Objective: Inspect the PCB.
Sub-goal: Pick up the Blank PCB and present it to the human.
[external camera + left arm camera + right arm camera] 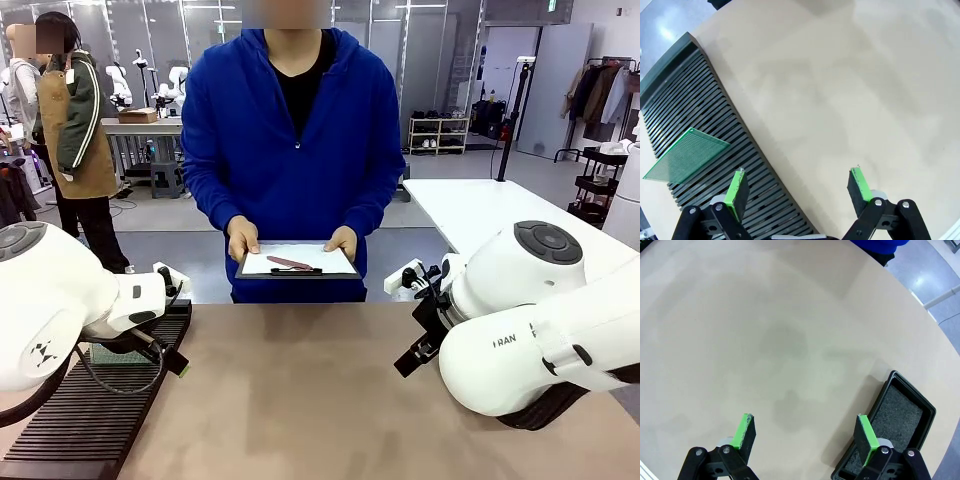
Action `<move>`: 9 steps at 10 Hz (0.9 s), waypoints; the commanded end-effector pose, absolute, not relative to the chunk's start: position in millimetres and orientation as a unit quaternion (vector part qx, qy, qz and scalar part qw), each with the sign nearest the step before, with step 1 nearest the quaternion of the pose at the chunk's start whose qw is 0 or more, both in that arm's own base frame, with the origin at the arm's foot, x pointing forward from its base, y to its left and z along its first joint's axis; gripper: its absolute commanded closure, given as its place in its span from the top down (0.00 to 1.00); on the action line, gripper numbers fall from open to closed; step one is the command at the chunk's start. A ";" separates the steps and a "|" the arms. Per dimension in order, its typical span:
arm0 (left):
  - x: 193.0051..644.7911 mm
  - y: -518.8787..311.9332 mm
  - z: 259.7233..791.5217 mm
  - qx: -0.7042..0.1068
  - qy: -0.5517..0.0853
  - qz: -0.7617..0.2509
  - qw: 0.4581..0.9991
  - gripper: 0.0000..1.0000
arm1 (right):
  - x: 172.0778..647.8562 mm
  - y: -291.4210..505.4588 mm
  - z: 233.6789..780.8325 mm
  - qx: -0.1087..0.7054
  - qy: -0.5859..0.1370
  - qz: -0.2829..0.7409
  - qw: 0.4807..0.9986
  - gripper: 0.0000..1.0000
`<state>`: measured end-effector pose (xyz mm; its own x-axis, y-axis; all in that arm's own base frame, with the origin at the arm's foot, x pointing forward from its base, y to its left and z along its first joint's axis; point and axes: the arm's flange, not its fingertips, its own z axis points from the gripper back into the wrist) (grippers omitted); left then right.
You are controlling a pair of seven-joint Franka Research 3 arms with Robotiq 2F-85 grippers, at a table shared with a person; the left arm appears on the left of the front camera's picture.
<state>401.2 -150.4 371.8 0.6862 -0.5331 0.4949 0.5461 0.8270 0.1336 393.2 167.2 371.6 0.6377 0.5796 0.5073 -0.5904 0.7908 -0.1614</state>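
Note:
The PCB (686, 155) is a thin pale green board with a fine dotted grid. It leans tilted in the slots of a black ribbed rack (700, 100) at the table's left side. It also shows under my left arm in the front view as a green patch, the PCB (118, 354). In the left wrist view my left gripper (799, 187) hangs open above the rack's edge and the bare table, to the right of the board, holding nothing. Over bare tabletop my right gripper (805, 432) stands open and empty.
Across the table a person in a blue top holds a dark clipboard (297, 262) with white paper and a pen in both hands. A black tray (914, 391) with grey foam lies on the table by my right gripper. The beige tabletop (320, 400) spreads between the arms.

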 end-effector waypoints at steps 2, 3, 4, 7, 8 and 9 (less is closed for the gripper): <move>399.3 -130.2 430.1 -0.104 -0.234 -0.304 0.917 1.00 | 395.5 161.5 440.6 0.114 -0.278 0.304 0.904 1.00; 395.1 -116.3 455.3 -0.137 -0.217 -0.308 0.916 1.00 | 394.7 151.0 469.5 0.147 -0.275 0.292 0.904 1.00; 390.0 -100.6 475.5 -0.183 -0.210 -0.310 0.909 1.00 | 392.1 137.1 491.8 0.183 -0.265 0.278 0.905 1.00; 372.3 -49.3 487.1 -0.401 -0.169 -0.322 0.841 1.00 | 366.3 78.6 507.4 0.361 -0.206 0.239 0.878 1.00; 362.9 -24.8 476.4 -0.468 -0.179 -0.305 0.810 1.00 | 349.3 46.9 498.6 0.437 -0.188 0.204 0.856 1.00; 356.0 -1.7 461.1 -0.510 -0.200 -0.286 0.786 1.00 | 334.0 19.5 489.0 0.481 -0.198 0.181 0.835 1.00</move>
